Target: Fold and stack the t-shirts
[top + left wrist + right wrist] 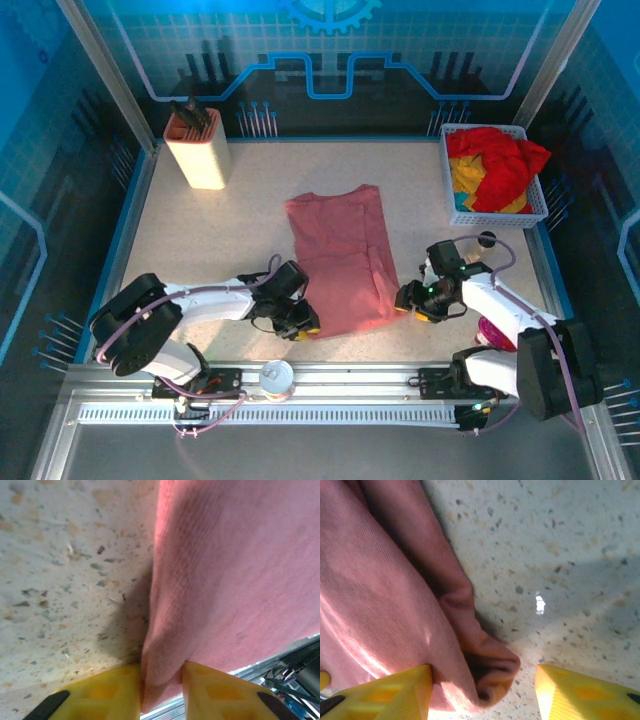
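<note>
Pink shirt (pixel 340 255) lies folded lengthwise in the middle of the bench (pixel 230 240), its near hem close to the front rail. At the far right a white basket (pixel 541 205) holds a red shirt (pixel 505 165) and a yellow shirt (pixel 466 180). At the far left stands a tan block (pixel 200 155) of dark tools, and a cup (pixel 277 377) sits on the rail between the bases. Both arms reach low and inward, flanking the hem. The left gripper (pixel 303 322) pinches the pink shirt's left near corner. The right gripper (pixel 405 298) stands open around the right near corner, cloth against one finger and a gap to the other. Bare bench lies on either side of the pink shirt.
</note>
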